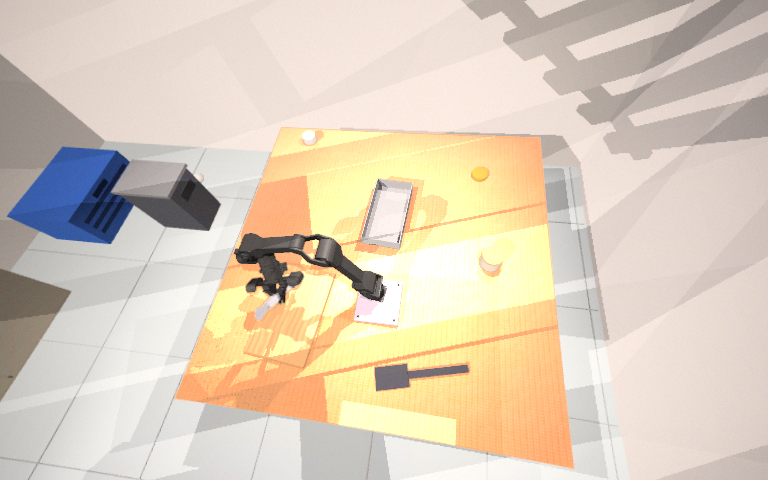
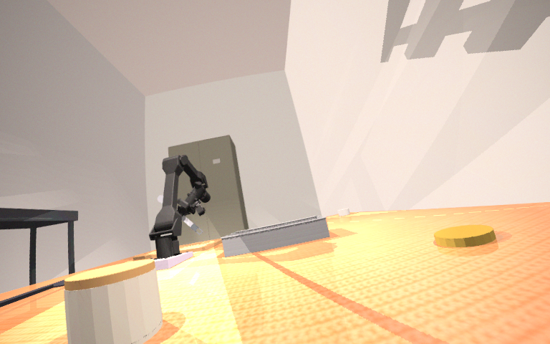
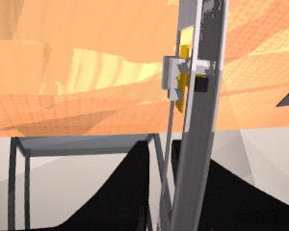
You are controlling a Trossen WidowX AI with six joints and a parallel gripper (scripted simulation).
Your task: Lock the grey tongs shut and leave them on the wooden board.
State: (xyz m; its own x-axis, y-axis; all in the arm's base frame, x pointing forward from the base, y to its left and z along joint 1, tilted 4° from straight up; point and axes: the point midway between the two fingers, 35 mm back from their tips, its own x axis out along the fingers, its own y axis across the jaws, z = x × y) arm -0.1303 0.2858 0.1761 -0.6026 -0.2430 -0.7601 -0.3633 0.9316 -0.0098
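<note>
My gripper (image 1: 281, 291) (image 2: 193, 208) (image 3: 159, 149) is shut on the grey tongs (image 1: 267, 308) (image 2: 193, 225) (image 3: 200, 120), held in the air over the left part of the table. In the exterior view the tongs slope, with one end low at the right and a pale end higher at the left, behind the arm. In the wrist view their two arms run close together, with a yellow part (image 3: 182, 79) and a grey cross piece between them. I cannot tell whether they are locked. The wooden board (image 1: 302, 353) lies below. The roasting tin (image 1: 387, 214) (image 2: 278, 235) holds nothing.
The arm stands on a pale base plate (image 1: 376, 315) right of the board. A dark spatula (image 1: 391, 377) lies near the front. A lidded jar (image 1: 489, 262) (image 2: 114, 309) and an orange disc (image 1: 480, 173) (image 2: 464, 235) are at the right, a white cup (image 1: 309, 137) (image 2: 344, 211) at the back left.
</note>
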